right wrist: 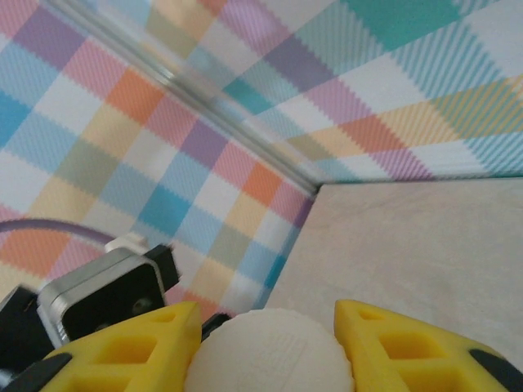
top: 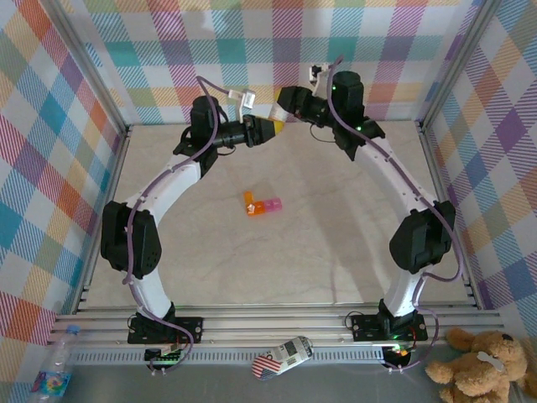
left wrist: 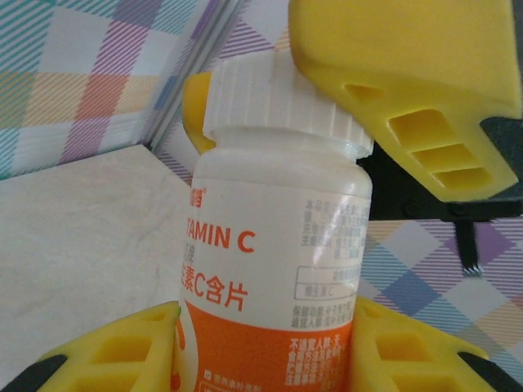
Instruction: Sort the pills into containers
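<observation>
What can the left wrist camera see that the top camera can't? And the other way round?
Left wrist view: up close, the bottle reads VITAMIN C, with the left jaws clamping its body and the right jaws closed on its ridged white cap.
Top view: both whole arms, the orange and pink containers lying mid-table with nothing touching them, plus a teddy bear and a water bottle out front.
Both: the two jaws together at the back, the table and the checked walls.

2 arms raised; L gripper (left wrist: 265,347) & R gripper (right wrist: 268,343) meet, both clamped.
</observation>
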Controlling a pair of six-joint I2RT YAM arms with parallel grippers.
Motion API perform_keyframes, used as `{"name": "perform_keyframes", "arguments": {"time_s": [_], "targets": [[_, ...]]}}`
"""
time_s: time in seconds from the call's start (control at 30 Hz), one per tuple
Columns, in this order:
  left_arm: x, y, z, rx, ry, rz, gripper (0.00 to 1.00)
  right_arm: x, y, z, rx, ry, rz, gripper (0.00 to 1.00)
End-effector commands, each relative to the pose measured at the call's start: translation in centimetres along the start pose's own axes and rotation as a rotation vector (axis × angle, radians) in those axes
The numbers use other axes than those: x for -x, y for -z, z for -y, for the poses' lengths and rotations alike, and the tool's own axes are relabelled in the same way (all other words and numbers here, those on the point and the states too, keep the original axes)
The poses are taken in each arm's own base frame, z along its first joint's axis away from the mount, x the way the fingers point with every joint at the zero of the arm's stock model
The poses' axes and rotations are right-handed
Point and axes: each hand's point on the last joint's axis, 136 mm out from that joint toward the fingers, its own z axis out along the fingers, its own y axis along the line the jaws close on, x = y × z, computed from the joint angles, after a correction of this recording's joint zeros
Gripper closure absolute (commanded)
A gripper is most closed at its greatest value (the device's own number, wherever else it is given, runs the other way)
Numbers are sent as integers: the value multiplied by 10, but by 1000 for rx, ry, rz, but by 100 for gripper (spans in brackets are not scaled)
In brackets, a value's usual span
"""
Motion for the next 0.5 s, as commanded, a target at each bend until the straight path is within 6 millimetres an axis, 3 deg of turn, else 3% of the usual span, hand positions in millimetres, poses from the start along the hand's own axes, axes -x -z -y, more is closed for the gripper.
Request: {"name": "perform_keyframes", "arguments": {"time_s": [0.0,0.27,0.37,0.47], "targets": [[35,8,17,113,-154,135,100,-34,-13,3,-111,-85,3,63],[25,1,12,265,-213,160,100,-45,-34,-9,-152,-133,69,64],[22,-1,6,280,-193,161,100,-40,-35,-7,-163,-158,93,62],[18,-3,3,274,-183,151,100,-28,-28,-12,-149,-134,102,53]]}}
